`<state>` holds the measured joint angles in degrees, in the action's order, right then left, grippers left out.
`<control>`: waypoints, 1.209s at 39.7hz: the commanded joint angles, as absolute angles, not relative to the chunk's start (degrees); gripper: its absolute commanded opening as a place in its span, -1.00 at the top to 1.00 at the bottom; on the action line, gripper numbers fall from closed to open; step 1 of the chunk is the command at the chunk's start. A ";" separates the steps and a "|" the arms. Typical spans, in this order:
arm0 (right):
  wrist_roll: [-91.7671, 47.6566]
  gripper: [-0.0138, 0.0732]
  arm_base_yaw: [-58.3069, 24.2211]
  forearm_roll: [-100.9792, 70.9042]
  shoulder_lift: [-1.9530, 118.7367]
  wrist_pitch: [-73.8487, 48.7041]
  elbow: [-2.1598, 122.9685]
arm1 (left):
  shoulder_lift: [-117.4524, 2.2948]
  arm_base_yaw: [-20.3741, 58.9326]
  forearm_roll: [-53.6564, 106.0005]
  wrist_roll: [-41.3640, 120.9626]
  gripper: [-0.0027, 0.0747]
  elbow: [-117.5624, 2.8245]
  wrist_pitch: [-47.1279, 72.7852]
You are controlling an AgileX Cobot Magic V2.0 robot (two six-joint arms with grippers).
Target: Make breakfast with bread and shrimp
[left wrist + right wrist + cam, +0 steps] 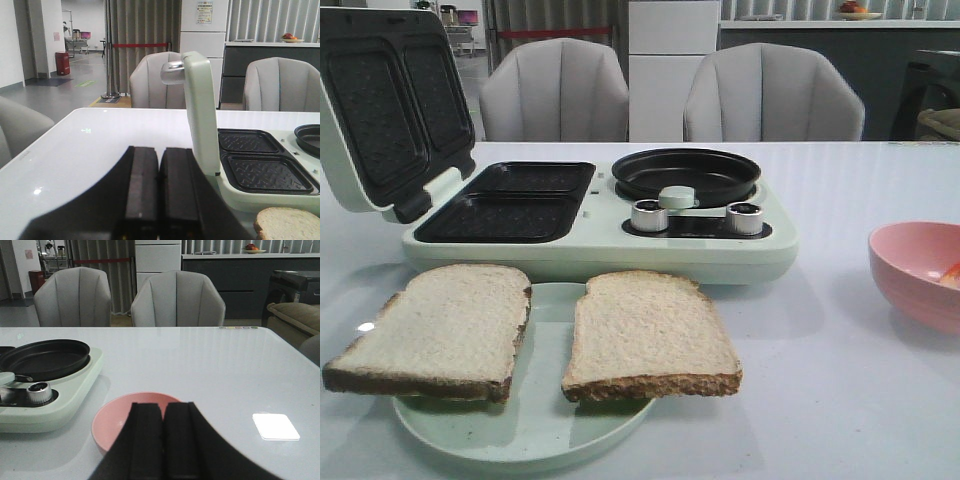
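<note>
Left pincer [159,200]: clenched, empty, beside the breakfast maker [600,215]. Bread [430,330], two slices on plate [535,420] before the maker. Shrimp [950,275] in pink bowl [920,270], right of maker. Right pincer [164,445]: clenched, empty. Advice: release a pincer, grip one slice by its crust.

The right pincer [162,440], fingers pressed together, hangs just before a pink bowl [112,422]; a frying pan [45,358] sits beyond.

No lettering, label, brand or number is legible anywhere in these views.
</note>
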<state>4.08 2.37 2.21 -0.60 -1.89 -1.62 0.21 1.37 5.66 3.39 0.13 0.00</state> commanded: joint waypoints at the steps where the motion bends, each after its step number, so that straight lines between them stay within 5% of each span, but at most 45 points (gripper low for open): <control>1: 3.90 0.58 2.70 2.81 -1.88 3.03 -0.60 | 1.36 1.22 6.12 3.38 0.67 0.54 -5.01; 48: 3.90 0.58 2.70 2.54 -1.84 4.10 0.92 | 1.36 1.22 6.12 3.38 0.67 -1.10 -10.37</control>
<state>4.08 2.37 2.21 -0.60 -1.37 -1.62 0.21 1.37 5.66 3.39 0.13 -4.03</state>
